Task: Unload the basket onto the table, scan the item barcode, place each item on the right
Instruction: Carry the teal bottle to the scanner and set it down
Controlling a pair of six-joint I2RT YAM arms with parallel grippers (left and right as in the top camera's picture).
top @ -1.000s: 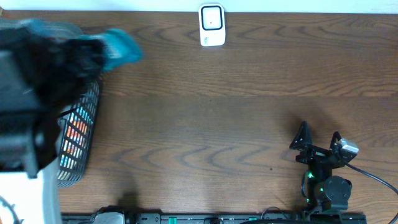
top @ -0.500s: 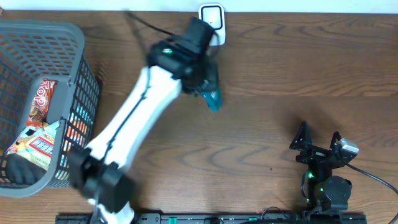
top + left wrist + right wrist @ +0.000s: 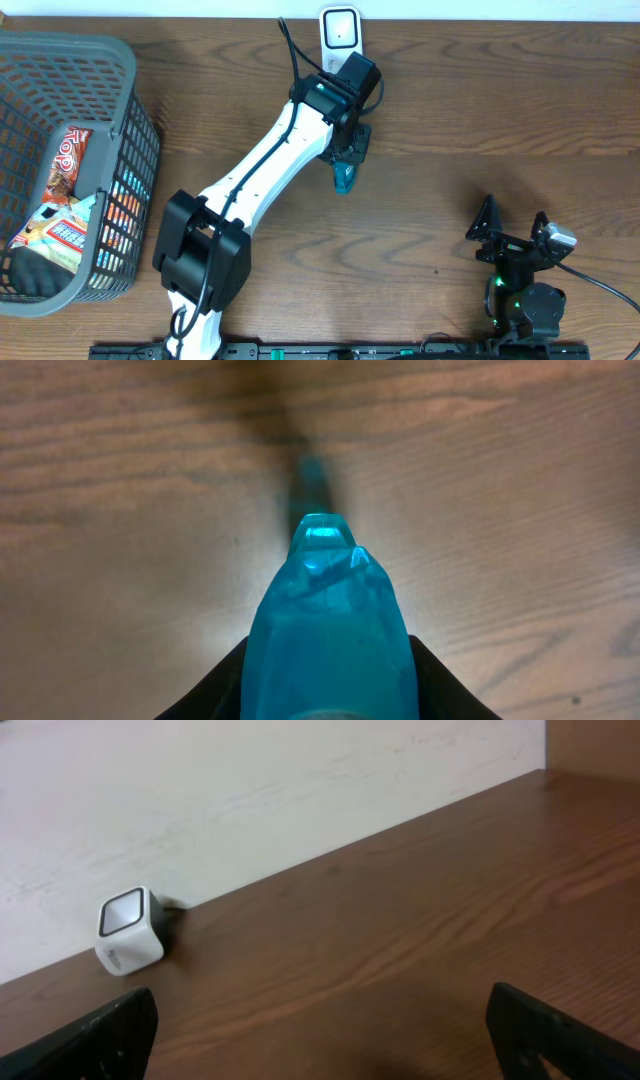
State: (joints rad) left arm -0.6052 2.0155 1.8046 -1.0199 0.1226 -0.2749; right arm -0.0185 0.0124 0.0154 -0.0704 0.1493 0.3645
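My left claw [image 3: 348, 152] is narrowed onto the teal item [image 3: 328, 628]. Its two dark fingers [image 3: 215, 695] press the broad flanks, and the tapered nose sticks out ahead of me toward the table [image 3: 450, 120]. In the overhead view the item hangs at about 6 o'clock from the white scanner [image 3: 340, 40], near it but not over its window. The item looks like moulded, glossy, half-clear plastic, so I judge it stiff and light, not fragile under a moderate squeeze, but slick. Because it tapers, a pinch near the nose would tend to squirt it forward. The wide rear body where I have it now is the right place to hold, with the pads flat on the flanks and no extra force. I cannot see any barcode on the face turned to my wrist camera, so I would guess it sits underneath or on a side I cover, and the item may need turning at the scanner. My right claw [image 3: 514, 222] is held still at about 4 o'clock above the table with its jaws spread wide and nothing between them. By count there is one teal item, one scanner, one grey basket [image 3: 120, 60] at 9 o'clock, and two claws. Inside the basket I make out a red packet [image 3: 68, 160], a pale printed pack [image 3: 60, 235] and a striped one [image 3: 118, 215] against the wall. That makes three, though the mesh may hide more.
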